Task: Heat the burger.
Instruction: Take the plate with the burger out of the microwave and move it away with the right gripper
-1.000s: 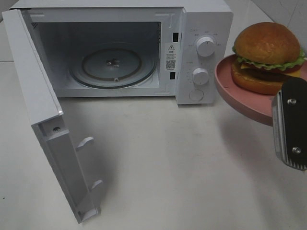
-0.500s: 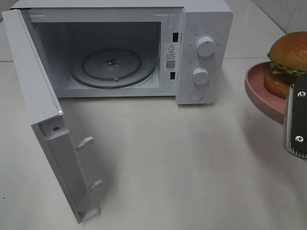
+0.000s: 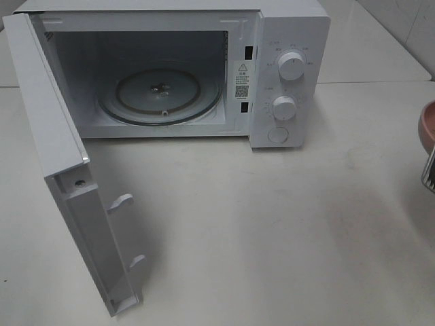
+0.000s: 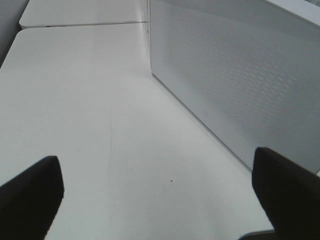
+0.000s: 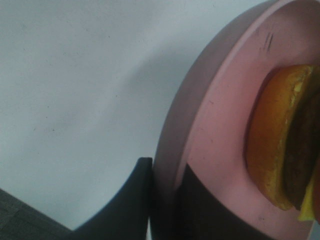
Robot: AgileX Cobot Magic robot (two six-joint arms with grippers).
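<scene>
The burger [image 5: 277, 145] shows only in the right wrist view: a golden bun edge and a dark patty lying on the pink plate [image 5: 220, 115]. My right gripper [image 5: 167, 180] is shut on the plate's rim, one dark finger under it and one on top. In the exterior high view only a sliver of the plate [image 3: 428, 125] and of the right gripper [image 3: 430, 168] shows at the right edge; the burger is out of that view. My left gripper [image 4: 160, 200] is open and holds nothing, low over the table beside the microwave's perforated side wall [image 4: 240, 75].
The white microwave [image 3: 285, 41] stands at the back with its door [image 3: 61, 156] swung wide open toward the front left. Its glass turntable [image 3: 162, 94] is bare. Two dials [image 3: 291, 66] sit on its right panel. A white tabletop [image 3: 272, 231] spreads in front.
My right gripper has carried the plate and burger to the right, from beside the microwave's dials almost out of the exterior view. The microwave and its door have not moved.
</scene>
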